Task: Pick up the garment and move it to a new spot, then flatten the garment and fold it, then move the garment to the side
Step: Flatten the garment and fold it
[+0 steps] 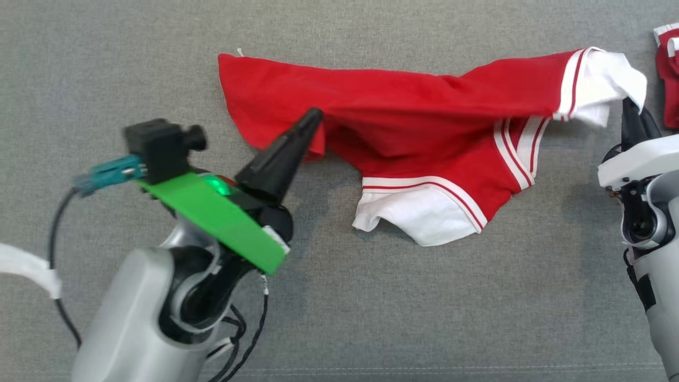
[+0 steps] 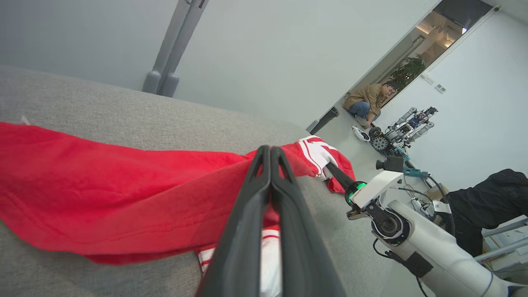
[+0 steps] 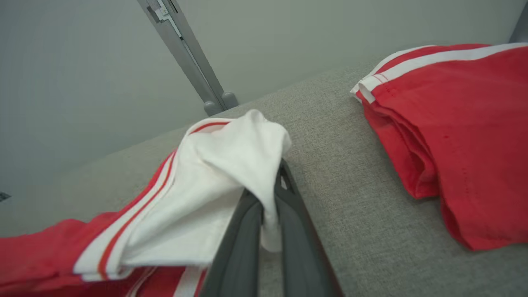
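Pinches the red garment (image 1: 403,101) by its near-left hem with the left gripper (image 1: 316,114), fingers clamped together. Clamps its white right sleeve in the right gripper (image 1: 631,112). Stretched between both, lower sleeve drooping onto the grey surface (image 1: 424,318). Bare cloth left of and nearer than the garment; folded red pile (image 1: 669,74) just right, apart.

The white sleeve (image 1: 604,79) hides the tips of the right gripper (image 1: 634,114); the edge crops a second red garment (image 1: 668,79).
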Motion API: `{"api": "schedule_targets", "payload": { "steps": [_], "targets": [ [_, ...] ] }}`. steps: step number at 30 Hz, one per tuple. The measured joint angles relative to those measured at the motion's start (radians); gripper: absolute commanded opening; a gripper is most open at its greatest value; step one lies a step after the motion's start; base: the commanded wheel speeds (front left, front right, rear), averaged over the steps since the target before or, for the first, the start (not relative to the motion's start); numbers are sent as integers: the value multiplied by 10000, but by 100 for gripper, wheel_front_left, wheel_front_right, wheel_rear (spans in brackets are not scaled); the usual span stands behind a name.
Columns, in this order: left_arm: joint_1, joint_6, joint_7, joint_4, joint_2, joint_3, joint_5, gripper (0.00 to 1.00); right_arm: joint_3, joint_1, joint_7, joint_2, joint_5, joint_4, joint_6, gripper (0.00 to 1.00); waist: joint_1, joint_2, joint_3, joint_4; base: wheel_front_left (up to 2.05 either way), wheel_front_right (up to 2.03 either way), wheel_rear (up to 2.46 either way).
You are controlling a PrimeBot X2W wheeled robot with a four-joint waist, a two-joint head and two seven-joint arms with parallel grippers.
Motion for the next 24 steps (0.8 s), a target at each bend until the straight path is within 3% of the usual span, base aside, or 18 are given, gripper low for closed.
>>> {"api": "schedule_targets", "payload": {
  "steps": [5,10,18,24],
  "targets": [
    [391,4,-23,-1047,267,849,-732,0,-1001,598,-29,267,1651,-779,642,0,0,0,-283,-9,0,0,0],
    [877,251,73,-1592,644,1377,-1168,0,-1216,1532,568,270,2704,-1730,1348,0,0,0,-602,-37,0,0,0],
    [3002,966,913,-1212,1825,1858,-1448,0,-203,4103,2236,587,3446,-2748,1457,0,0,0,-778,-218,0,0,0],
    [3999,1072,1327,-732,2671,1845,-1122,0,186,5500,2755,514,3434,-3089,1457,0,0,0,-616,-321,0,0,0]
  ]
}}
